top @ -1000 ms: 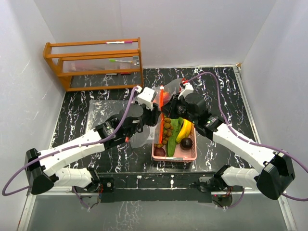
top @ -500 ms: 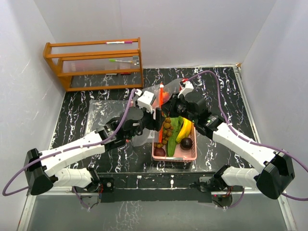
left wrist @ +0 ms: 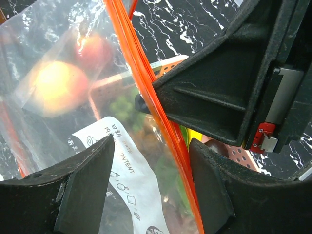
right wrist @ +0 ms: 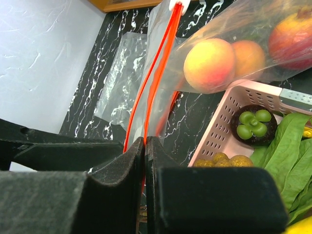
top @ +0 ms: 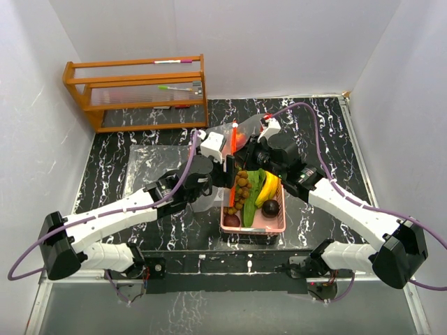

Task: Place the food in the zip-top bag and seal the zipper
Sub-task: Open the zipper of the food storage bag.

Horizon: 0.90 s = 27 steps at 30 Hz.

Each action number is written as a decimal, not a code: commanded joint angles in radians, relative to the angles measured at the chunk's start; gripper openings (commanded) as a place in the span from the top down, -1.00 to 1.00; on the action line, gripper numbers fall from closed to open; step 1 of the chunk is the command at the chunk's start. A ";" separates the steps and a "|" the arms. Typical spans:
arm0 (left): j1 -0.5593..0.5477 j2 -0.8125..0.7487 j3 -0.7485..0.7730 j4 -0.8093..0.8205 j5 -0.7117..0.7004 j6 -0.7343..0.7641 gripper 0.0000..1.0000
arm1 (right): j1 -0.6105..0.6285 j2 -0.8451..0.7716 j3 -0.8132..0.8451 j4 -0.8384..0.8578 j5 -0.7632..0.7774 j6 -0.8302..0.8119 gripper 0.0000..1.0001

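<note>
Left fingers: the left gripper (left wrist: pixel 151 161) stands part open, with 1 pad on either side of the orange zipper strip (left wrist: pixel 130 73); no clear contact shows.
Right fingers: the right gripper (right wrist: pixel 145 146) is pinched tight on the same strip, near the middle of its length.
Bag: the zip-top bag (right wrist: pixel 229 24) hangs from that pinch above the table, with its body over the far end of the pink basket (right wrist: pixel 225 109).
Food in bag: 2 orange fruits, 1 of them in sharp view (right wrist: pixel 209 65), and 1 red fruit (right wrist: pixel 292 39).
Food in basket: longan bunch (top: pixel 242 188), bananas (top: pixel 269 188), long green pieces (top: pixel 251 201) and 2 dark purple fruits, 1 of them at the near end (top: pixel 271 207).
Key relation: the strip's long axis runs up and away from the right pinch towards the back wall. The left fingers straddle it just beside the right ones, so the left arm is placed to travel along it.
Mouth: open, as the 2 orange tracks stand apart.
Progress: early, I judge, since most of the food lies outside the bag.
</note>
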 commanded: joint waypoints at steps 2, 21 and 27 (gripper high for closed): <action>0.001 -0.055 -0.005 0.009 -0.054 0.005 -0.22 | 0.007 -0.016 0.045 0.038 0.019 -0.018 0.85; 0.001 0.046 0.080 -0.090 -0.178 0.053 -0.06 | 0.024 -0.017 0.063 0.025 0.023 -0.017 0.85; 0.001 0.078 0.114 -0.093 -0.189 0.060 0.05 | 0.046 -0.012 0.083 0.011 0.042 -0.013 0.85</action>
